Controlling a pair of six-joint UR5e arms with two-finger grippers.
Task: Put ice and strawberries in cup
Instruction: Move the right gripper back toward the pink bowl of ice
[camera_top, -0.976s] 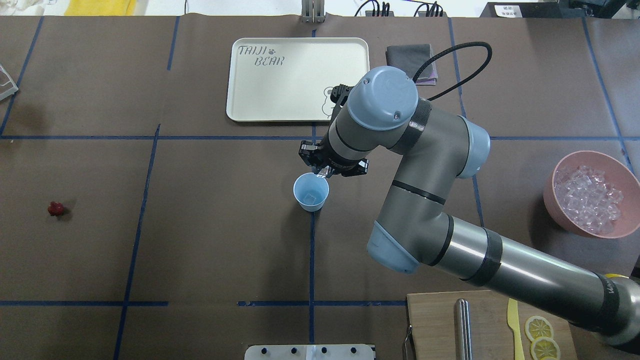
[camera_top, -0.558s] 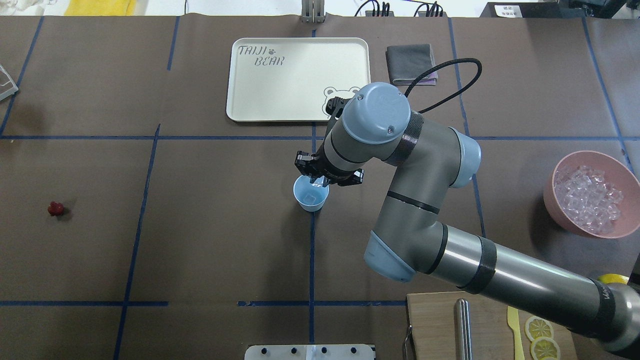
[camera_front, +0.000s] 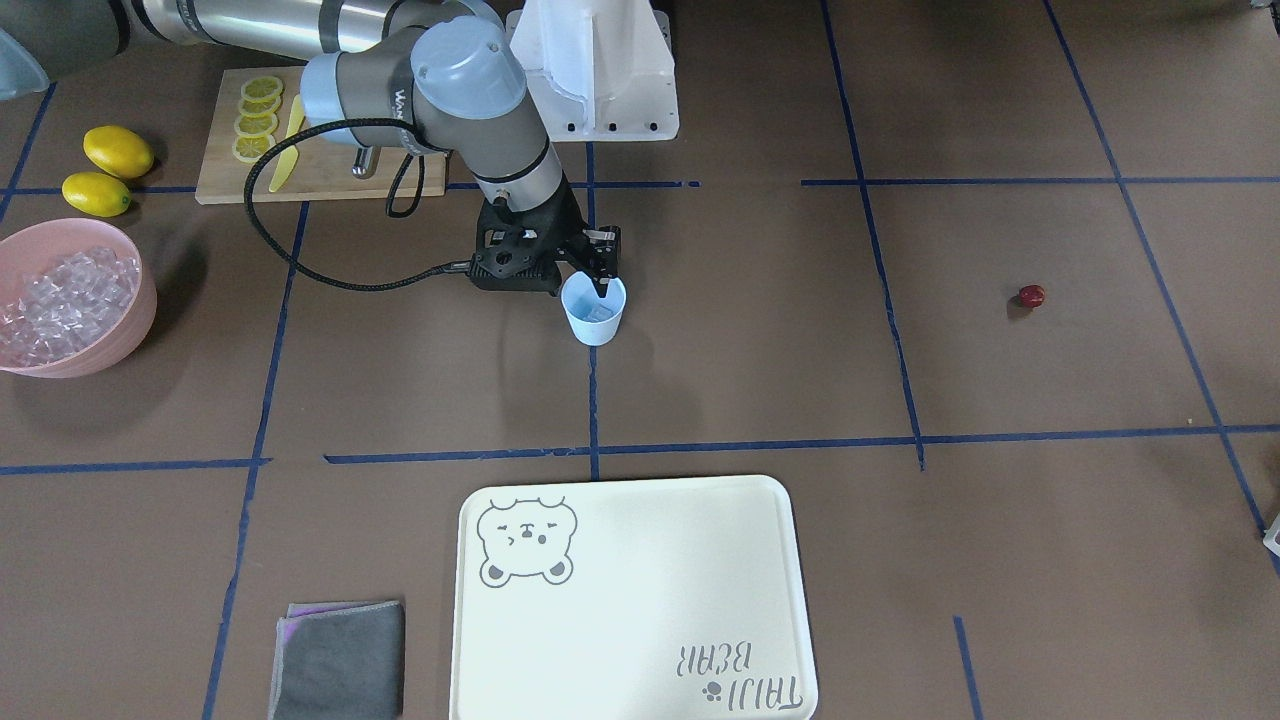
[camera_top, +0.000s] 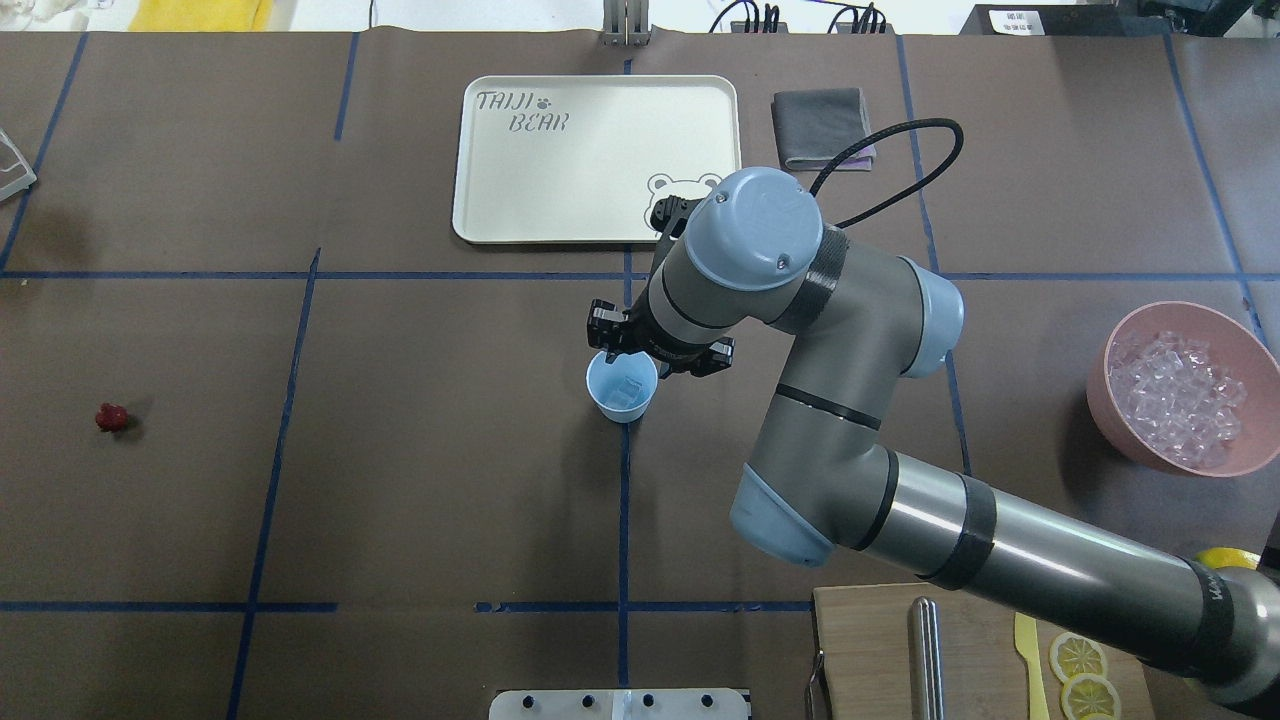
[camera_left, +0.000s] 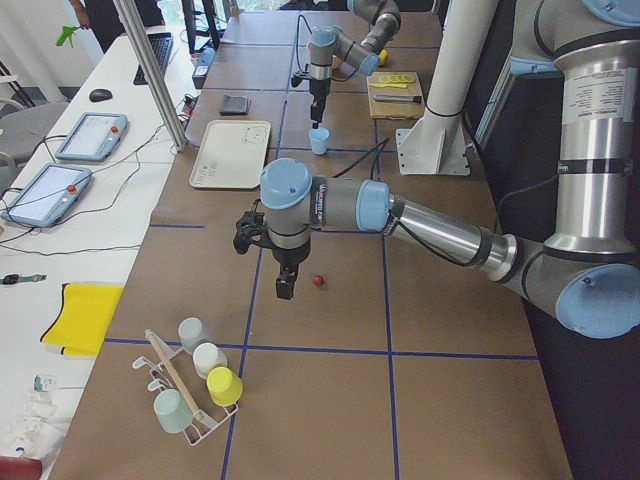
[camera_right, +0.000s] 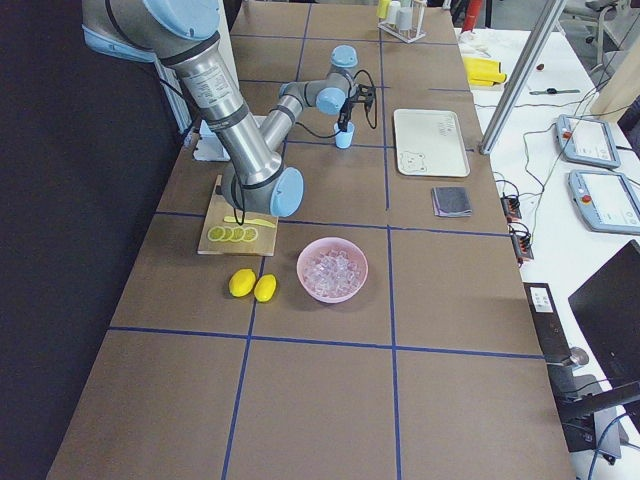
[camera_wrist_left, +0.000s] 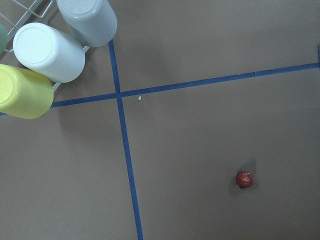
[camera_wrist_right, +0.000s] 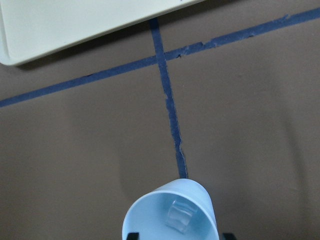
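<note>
front view: the right hand hung over the cup, the strawberry well apart on open desk. overhead: ice lay in the cup, so that part seemed begun; the strawberry was yet to go in. right wrist: fingertips stood spread outside the rim. left side view: the left hand hovered near the strawberry; its state i could not tell.

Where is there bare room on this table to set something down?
Bare mat lies between the strawberry and the cup; the tray is bare too. Crowded: the right gripper over the cup, and the corner with the pink bowl and cutting board.
</note>
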